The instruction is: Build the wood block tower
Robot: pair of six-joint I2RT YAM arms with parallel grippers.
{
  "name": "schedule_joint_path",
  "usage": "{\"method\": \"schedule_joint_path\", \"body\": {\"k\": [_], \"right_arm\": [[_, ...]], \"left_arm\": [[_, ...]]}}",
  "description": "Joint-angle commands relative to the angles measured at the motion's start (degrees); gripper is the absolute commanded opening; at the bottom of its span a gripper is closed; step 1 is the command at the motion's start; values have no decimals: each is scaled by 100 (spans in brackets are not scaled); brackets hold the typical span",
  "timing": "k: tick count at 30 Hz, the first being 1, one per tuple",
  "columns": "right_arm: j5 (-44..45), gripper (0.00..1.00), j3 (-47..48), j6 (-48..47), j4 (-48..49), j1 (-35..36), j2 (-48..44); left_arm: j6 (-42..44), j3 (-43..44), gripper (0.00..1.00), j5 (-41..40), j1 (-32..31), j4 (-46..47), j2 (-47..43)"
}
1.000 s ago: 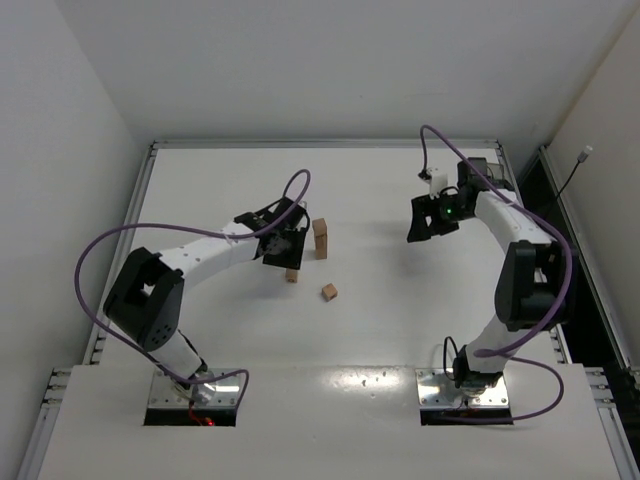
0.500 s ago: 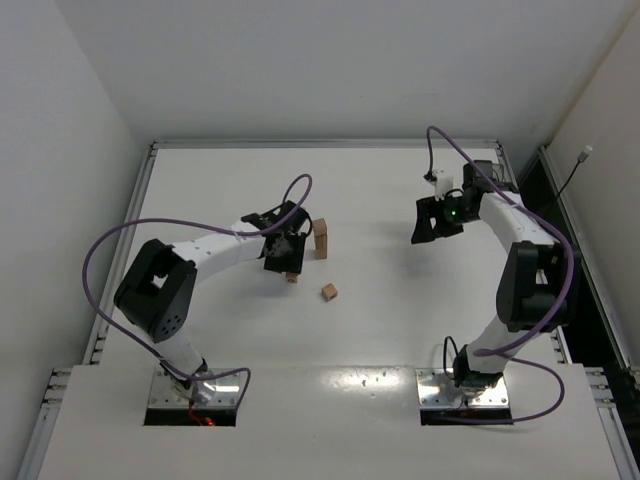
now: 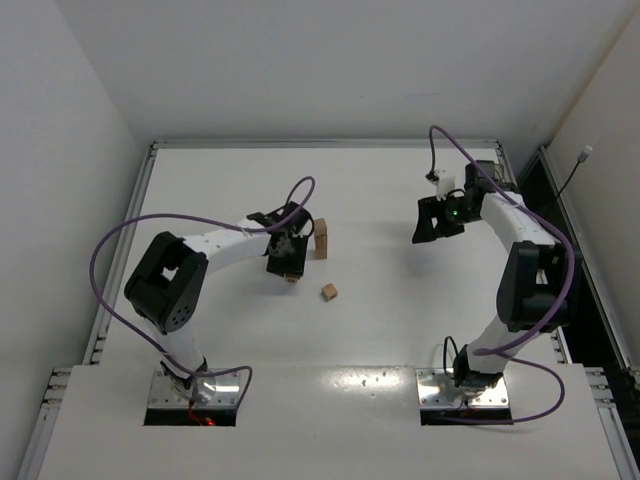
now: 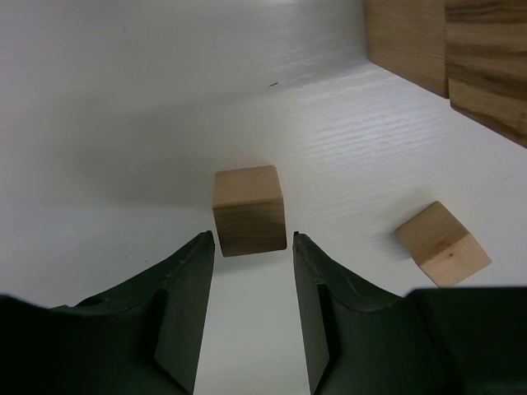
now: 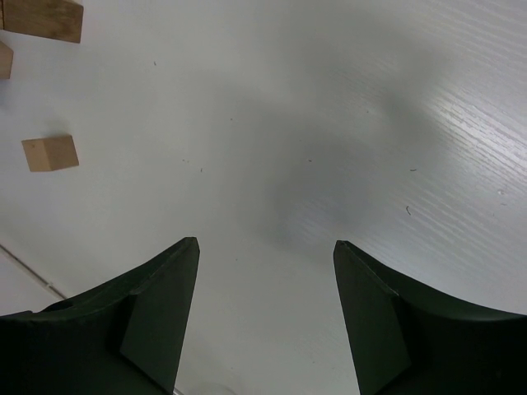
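The tower [image 3: 321, 239] is a short tan column left of the table's middle; it shows at the top right of the left wrist view [image 4: 445, 41]. My left gripper [image 3: 288, 262] hangs just left of it, pointing down, narrowly open. A wood cube [image 4: 248, 210] lies on the table right at its fingertips [image 4: 200, 247], with only its near edge reaching into the gap between them. A second loose cube [image 3: 329, 292] lies to the right [image 4: 443, 244]. My right gripper [image 3: 424, 224] hovers at the far right, open and empty [image 5: 266, 243].
Purple cables loop over both arms. The white table [image 3: 400, 300] has a raised metal rim [image 3: 320, 144] along the back and sides. From the right wrist view the loose cube [image 5: 50, 153] and the tower [image 5: 41, 18] lie far to the left.
The left arm's elbow has swung right and the left gripper has shifted slightly over the cube. The right gripper has barely moved. Jaw openings are unchanged.
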Motion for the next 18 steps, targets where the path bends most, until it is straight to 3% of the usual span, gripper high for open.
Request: {"method": "schedule_joint_path", "body": {"k": [1, 12, 15, 18], "right_arm": [[-153, 63, 6, -71, 120, -63, -51], [-206, 63, 59, -71, 120, -116, 10], [-206, 63, 59, -71, 120, -116, 10], [-206, 63, 59, -71, 120, -116, 10]], "left_arm": [[-77, 257, 39, 71, 101, 60, 63], [-77, 257, 38, 247, 277, 113, 221], [-77, 257, 30, 309, 330, 183, 221], [36, 205, 13, 309, 330, 245, 221]]}}
